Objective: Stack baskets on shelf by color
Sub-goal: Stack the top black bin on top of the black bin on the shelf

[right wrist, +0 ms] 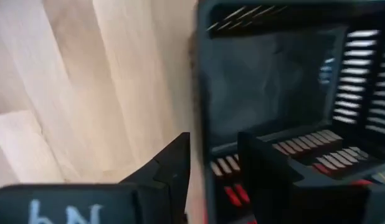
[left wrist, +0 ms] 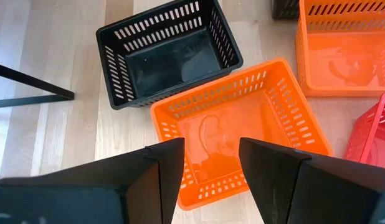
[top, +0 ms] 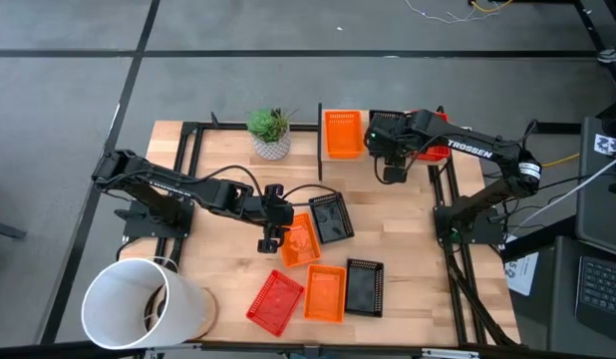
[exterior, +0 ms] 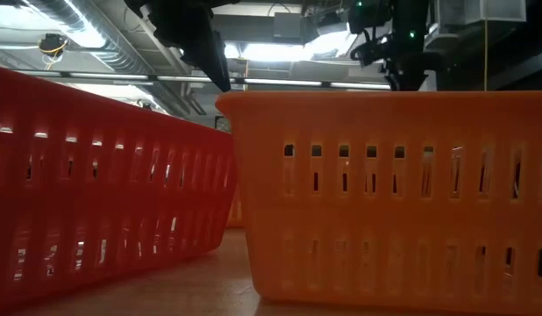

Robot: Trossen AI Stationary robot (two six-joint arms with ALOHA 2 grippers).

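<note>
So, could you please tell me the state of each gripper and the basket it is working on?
left gripper: open, above the loose orange basket.
right gripper: open, fingers astride the black basket's wall.
black basket: upright on the shelf, not gripped.
loose orange basket: upright, empty, not gripped.

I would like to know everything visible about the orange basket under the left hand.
The orange basket is a shallow rectangular tray of glossy plastic, with slotted walls all round and a smooth solid floor. It is empty and sits upright on the wooden tabletop, turned at an angle. A black basket lies close beside it; whether they touch is unclear. The left hand hovers open over one long wall, not gripping it.
</note>
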